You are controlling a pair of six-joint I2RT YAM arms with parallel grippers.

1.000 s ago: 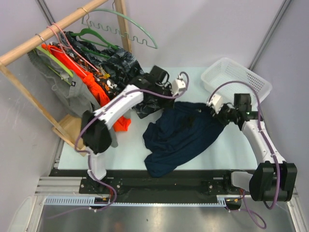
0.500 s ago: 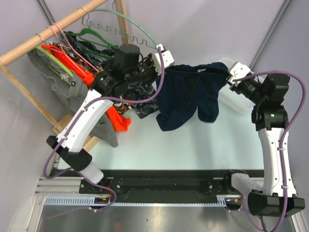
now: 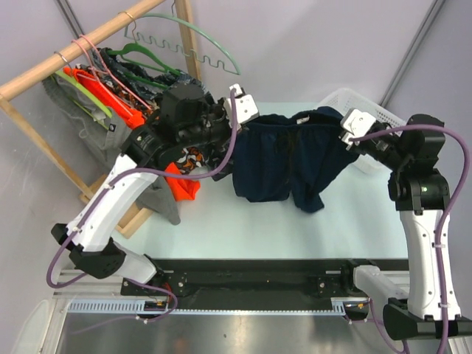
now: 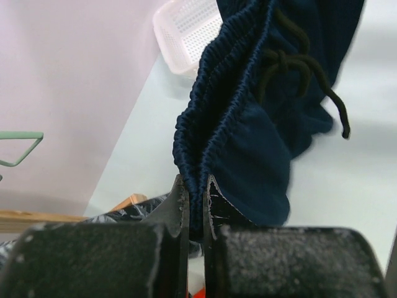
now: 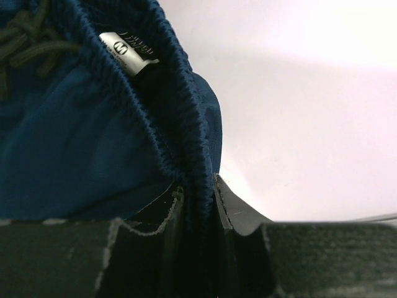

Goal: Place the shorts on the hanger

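Pale table (image 3: 221,228) below, both arms raised high and angled inward, left gripper (image 4: 195,198) clamped on one waistband end, right gripper (image 5: 198,192) clamped on the other, shorts (image 3: 284,158) stretched airborne between them, hanger (image 3: 234,68) on wooden rail (image 3: 74,51), well apart.

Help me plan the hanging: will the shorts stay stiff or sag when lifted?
Probably floppy: the shorts sag between the left hand and right hand, legs dangling. Likely light, since two small pinches on the waistband carry them.
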